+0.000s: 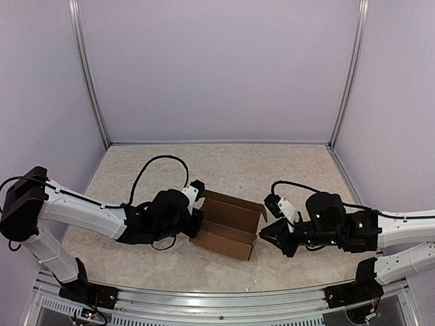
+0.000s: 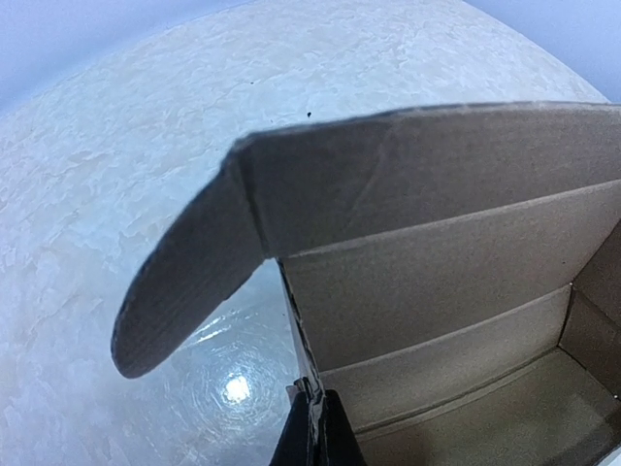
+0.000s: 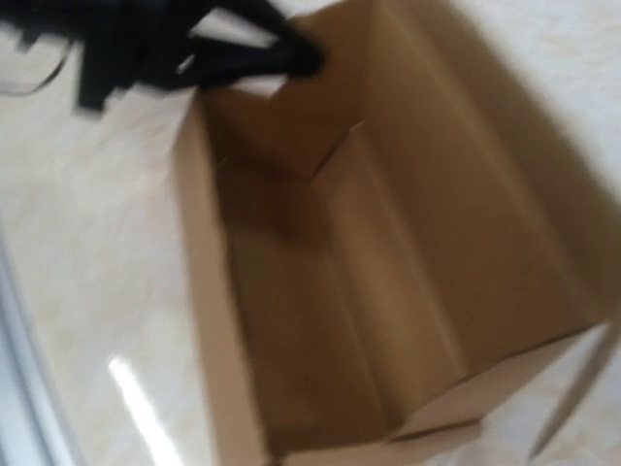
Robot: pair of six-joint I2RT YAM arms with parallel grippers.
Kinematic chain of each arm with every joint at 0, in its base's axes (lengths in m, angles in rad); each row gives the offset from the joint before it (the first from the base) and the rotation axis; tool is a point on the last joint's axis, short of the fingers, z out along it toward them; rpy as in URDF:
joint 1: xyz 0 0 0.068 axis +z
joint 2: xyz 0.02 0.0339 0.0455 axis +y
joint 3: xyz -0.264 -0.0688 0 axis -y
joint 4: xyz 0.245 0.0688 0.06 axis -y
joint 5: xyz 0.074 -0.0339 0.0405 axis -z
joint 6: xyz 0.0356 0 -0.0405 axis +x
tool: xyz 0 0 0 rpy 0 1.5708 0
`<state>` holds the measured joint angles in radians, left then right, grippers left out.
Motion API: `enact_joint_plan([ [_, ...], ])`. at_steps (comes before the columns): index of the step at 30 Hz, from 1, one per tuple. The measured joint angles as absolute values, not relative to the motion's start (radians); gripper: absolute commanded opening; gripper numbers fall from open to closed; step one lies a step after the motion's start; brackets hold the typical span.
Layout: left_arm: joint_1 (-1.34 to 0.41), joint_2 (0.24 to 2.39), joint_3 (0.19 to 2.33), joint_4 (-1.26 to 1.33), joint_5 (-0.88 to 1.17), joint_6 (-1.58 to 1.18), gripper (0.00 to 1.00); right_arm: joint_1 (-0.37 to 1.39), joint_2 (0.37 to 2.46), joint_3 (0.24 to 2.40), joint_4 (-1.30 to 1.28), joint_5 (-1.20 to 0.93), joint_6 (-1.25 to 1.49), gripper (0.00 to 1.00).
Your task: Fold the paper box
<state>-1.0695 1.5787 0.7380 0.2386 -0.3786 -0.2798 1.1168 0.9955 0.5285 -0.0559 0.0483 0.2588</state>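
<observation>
The paper box (image 1: 228, 227) stands on the counter (image 1: 149, 163), at its middle and toward the near edge, between the two arms. The top of the box is open. The inside shows plain brown cardboard walls and floor. One long panel rises along the far side. A rounded tab (image 2: 184, 282) projects from the left end of this panel, out over the counter.

Left fingers (image 1: 196, 219): at the left end of the box. In the left wrist view, the left fingers (image 2: 312, 432) are pressed fully together at the upper edge of the left end wall, with the cardboard pinched between them. In the right wrist view, their black tips (image 3: 286, 53) sit on top of that same end wall.

Right fingers (image 1: 270, 238): just beside the right end of the box, pointing at it. They have hold of nothing visible. They stand only slightly apart, and contact with the box cannot be told. The right wrist view is blurred and looks along the open interior of the box.
</observation>
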Motion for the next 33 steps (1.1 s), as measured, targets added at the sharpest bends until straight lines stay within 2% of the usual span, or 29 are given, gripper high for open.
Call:
enact_joint_plan([
  [3,-1.069,1.586,0.744,0.239,-0.375,-0.28,0.0,1.116,0.992,0.513,-0.062,-0.024,0.247,0.0],
  [12,-1.069,1.602,0.761,0.238,-0.371,-0.28,0.0,1.116,1.182,0.533,0.002,-0.201,0.207,0.0],
  [18,-1.069,1.603,0.762,0.237,-0.371,-0.28,0.0,1.116,1.293,0.583,0.054,-0.238,0.176,0.0],
  [33,-1.069,1.621,0.778,0.242,-0.392,-0.279,0.0,1.116,1.468,0.658,0.121,-0.013,0.15,0.0],
])
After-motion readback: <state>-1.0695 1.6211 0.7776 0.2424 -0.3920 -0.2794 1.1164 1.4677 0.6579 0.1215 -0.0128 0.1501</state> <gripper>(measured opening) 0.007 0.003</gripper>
